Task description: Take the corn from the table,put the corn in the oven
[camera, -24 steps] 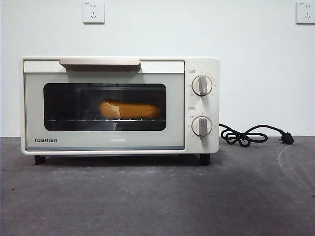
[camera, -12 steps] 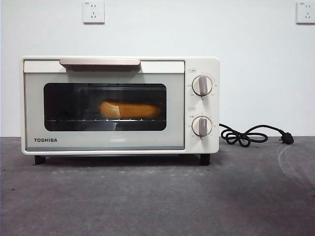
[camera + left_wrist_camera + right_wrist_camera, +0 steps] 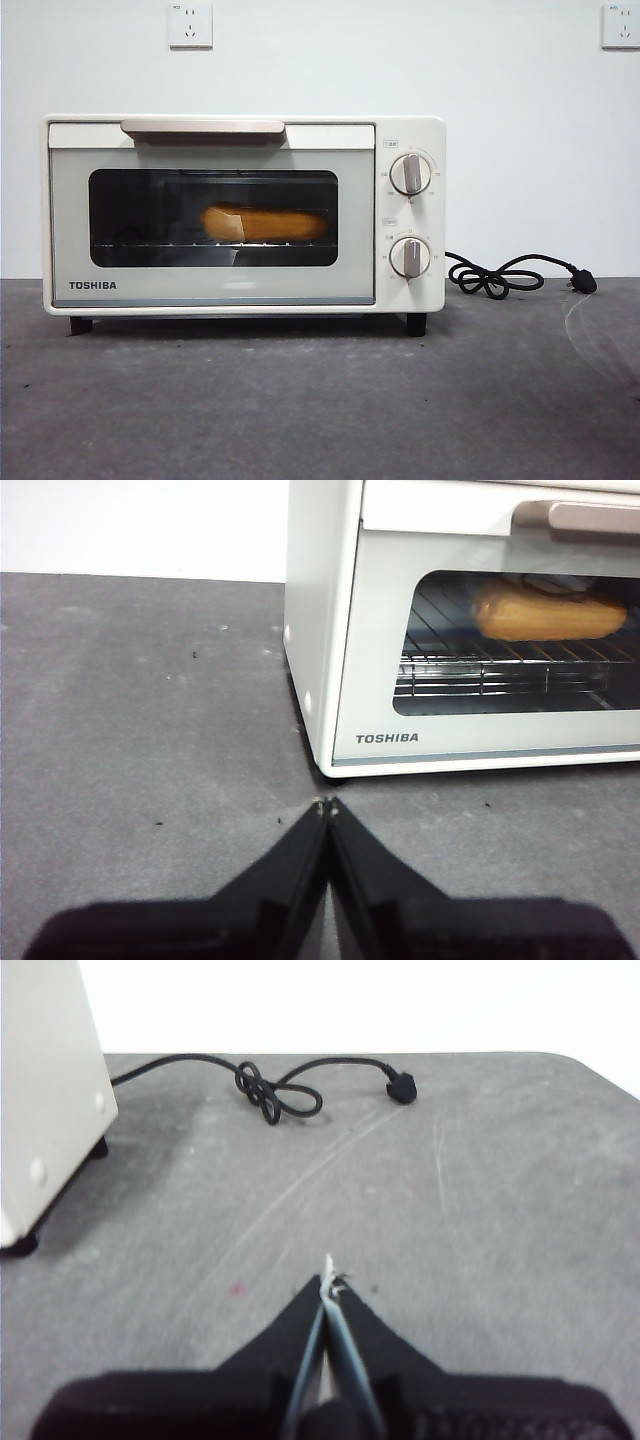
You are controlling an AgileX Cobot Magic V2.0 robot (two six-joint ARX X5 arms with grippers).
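White wall fills the back of the room, and a grey table (image 3: 320, 400) lies in front of it. On the table stands the oven (image 3: 243, 215), with its door shut. The corn (image 3: 265, 223) lies on the wire rack inside, behind the dark glass. So the job looks done: the corn is off the table and in the oven, and nothing seems left to do.

Both arms wait back from the oven. The left gripper (image 3: 326, 805) hangs over the table near the oven's left front corner, its jaws pressed together with nothing between them. The right gripper (image 3: 328, 1282) hangs over bare table to the right of the oven, its jaws together too and holding nothing.

No arm shows in the front view, only the whole oven face with its two knobs (image 3: 410, 173). Only the wrist views show the grippers. The right wrist view shows the black cord (image 3: 270, 1090) curled near the far edge of the table, but no corn.
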